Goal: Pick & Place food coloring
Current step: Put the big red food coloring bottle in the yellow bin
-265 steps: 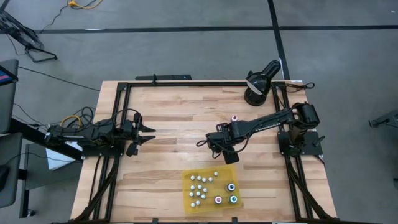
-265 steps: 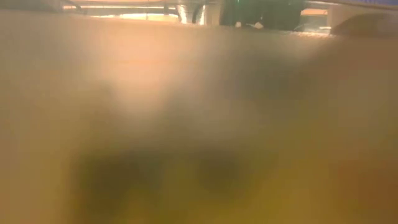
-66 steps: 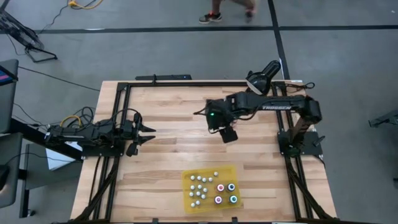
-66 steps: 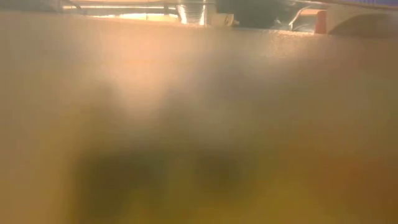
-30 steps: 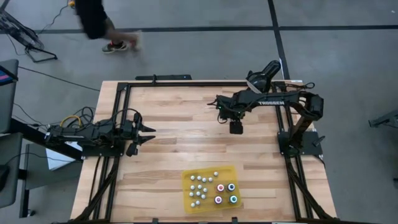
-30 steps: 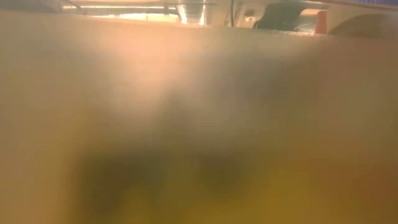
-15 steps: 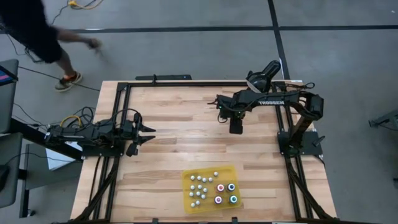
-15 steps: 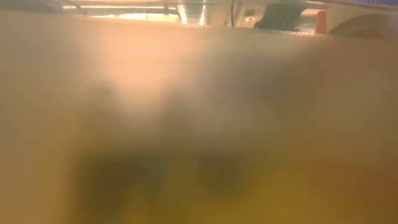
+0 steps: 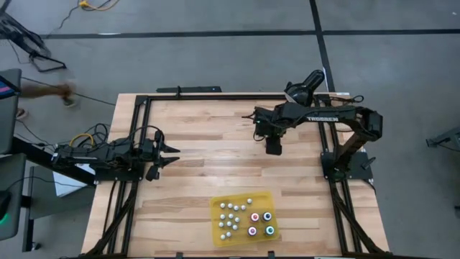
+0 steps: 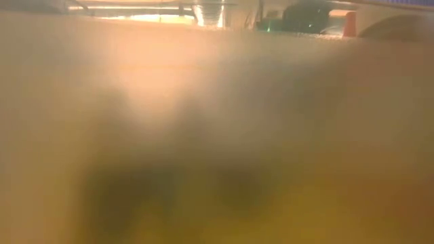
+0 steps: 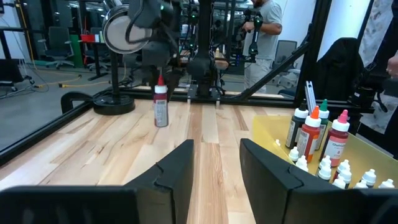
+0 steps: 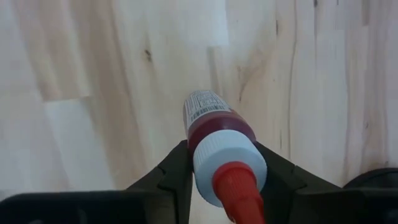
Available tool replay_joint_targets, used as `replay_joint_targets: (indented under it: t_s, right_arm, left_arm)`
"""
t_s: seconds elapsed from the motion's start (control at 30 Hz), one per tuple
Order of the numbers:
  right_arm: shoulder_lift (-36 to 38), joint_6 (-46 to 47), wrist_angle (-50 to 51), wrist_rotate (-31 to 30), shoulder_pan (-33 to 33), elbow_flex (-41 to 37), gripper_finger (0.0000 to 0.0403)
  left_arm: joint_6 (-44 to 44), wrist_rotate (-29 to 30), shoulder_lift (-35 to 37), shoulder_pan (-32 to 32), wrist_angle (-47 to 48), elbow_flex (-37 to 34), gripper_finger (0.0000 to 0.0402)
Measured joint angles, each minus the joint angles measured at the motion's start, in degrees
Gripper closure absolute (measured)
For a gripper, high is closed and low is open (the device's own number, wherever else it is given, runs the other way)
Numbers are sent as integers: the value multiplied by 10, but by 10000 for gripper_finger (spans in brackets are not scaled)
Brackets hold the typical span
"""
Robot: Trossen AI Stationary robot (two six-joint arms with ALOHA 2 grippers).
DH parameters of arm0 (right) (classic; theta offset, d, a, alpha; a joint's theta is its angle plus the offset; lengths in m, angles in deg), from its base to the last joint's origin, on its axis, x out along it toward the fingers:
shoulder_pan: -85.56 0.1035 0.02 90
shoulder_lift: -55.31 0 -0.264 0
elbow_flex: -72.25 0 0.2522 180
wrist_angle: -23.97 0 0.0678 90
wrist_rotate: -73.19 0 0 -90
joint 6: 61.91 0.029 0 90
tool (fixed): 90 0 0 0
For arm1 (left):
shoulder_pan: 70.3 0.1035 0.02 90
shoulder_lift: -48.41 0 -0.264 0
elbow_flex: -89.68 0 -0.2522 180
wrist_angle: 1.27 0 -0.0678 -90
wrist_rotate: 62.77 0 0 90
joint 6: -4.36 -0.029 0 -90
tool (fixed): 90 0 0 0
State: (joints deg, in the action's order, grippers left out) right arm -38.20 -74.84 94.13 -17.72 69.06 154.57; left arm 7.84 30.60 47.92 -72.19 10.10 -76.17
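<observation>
A small bottle of red food coloring [image 12: 214, 121] with a white collar and red tip stands upright on the far right part of the wooden table. My right gripper [image 9: 272, 147] comes down on it from above and is shut on it. The left wrist view shows this bottle [image 11: 160, 107] under the dark gripper. A yellow tray [image 9: 219, 208] near the front edge holds several food coloring bottles [image 11: 311, 134]. My left gripper [image 9: 170, 155] waits open at the table's left side, with nothing between its fingers. My right gripper pinches the bottle at its white collar [image 12: 208, 155], just under the red tip, between its two fingers. The fingers point down from above, one on each side. The bottle stays upright; whether its base still rests on the wood I cannot tell.
A black round-based stand [image 9: 296, 108] sits at the far right corner, close behind the right arm. A black frame rail [image 9: 215, 96] runs around the table. Bare wood lies between the held bottle and the tray. People and chairs show in the room beyond.
My right gripper has moved toward the far side of the table while its arm's elbow has swung a little toward the table's right edge. A person has walked past the far side of the table toward the left.
</observation>
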Motion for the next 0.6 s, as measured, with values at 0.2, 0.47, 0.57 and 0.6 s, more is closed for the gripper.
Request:
replay_joint_targets:
  t_s: [0.2,0.47,0.57,0.6]
  right_arm:
    - [62,-2,28,15,16,0,284]
    - [157,-5,67,10,80,0,287]
    - [178,3,86,8,113,12,284]
    - [180,8,96,6,124,21,283]
  left_arm:
    - [0,0,0,0,0,0,281]
    - [0,0,0,0,0,0,281]
    - [0,0,0,0,0,0,281]
    - [0,0,0,0,0,0,281]
